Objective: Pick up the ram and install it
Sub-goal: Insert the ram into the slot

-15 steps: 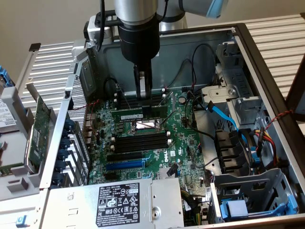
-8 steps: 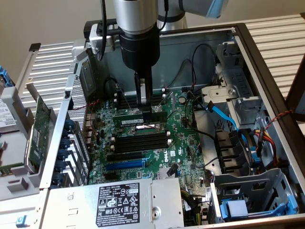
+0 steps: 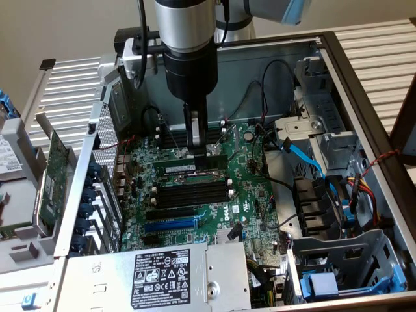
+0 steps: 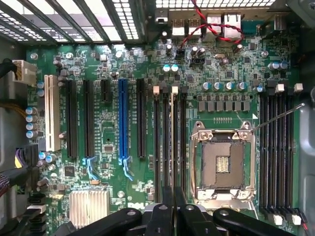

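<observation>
Gripper [image 3: 195,154] closed on ram [image 3: 183,168], over memory slots [image 3: 195,192]; motherboard [image 3: 195,212] marked DELL.

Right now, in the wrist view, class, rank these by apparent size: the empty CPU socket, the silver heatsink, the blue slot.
1. CPU socket
2. silver heatsink and blue slot, too close to rank: the slot is longer, the heatsink wider.

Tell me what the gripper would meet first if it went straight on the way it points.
The ram. The gripper points straight down with its tips at the stick's top edge, apparently shut on it, so nothing lies between; below the ram comes the motherboard.
</observation>
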Robot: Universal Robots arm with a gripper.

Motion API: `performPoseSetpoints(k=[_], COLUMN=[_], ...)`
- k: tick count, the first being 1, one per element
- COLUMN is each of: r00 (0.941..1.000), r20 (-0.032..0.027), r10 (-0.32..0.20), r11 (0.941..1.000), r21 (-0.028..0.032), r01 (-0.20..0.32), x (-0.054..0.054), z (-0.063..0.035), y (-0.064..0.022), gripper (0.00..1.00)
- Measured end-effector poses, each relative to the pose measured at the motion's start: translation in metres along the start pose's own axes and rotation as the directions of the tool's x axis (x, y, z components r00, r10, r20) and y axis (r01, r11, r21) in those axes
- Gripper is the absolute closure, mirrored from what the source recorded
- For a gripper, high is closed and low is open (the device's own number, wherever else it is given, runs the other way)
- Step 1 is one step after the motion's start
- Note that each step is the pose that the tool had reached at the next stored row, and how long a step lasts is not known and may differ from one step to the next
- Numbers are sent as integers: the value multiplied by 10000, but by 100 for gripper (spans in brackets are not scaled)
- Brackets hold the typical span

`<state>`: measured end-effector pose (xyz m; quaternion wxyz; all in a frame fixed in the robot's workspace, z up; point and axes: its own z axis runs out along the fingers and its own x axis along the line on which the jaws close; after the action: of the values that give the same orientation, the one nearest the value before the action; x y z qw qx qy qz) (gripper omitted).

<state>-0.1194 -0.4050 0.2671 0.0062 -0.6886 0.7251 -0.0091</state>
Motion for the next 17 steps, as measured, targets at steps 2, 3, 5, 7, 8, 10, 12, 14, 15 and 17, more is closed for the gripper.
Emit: performPoseSetpoints(k=[2, 3, 5, 7, 8, 10, 12, 14, 15, 17], r00=[10000, 10000, 10000, 10000, 10000, 10000, 10000, 10000, 10000, 10000], r20=[16, 20, 22, 24, 24, 25, 25, 24, 25, 24], r10=[-42, -48, -49, -49, -49, -50, -52, -55, -57, -63], r11=[10000, 10000, 10000, 10000, 10000, 10000, 10000, 10000, 10000, 10000], r21=[1, 0, 0, -6, -10, -13, -16, -19, -20, -24], r01=[42, 48, 49, 49, 49, 50, 52, 55, 57, 63], x=[11, 22, 42, 58, 65, 73, 78, 82, 82, 84], z=[5, 9, 17, 27, 33, 48, 62, 72, 76, 82], y=[-1, -1, -2, -2, -3, -3, -2, -2, -2, -2], gripper=[87, 87, 87, 87, 87, 87, 87, 87, 87, 87])
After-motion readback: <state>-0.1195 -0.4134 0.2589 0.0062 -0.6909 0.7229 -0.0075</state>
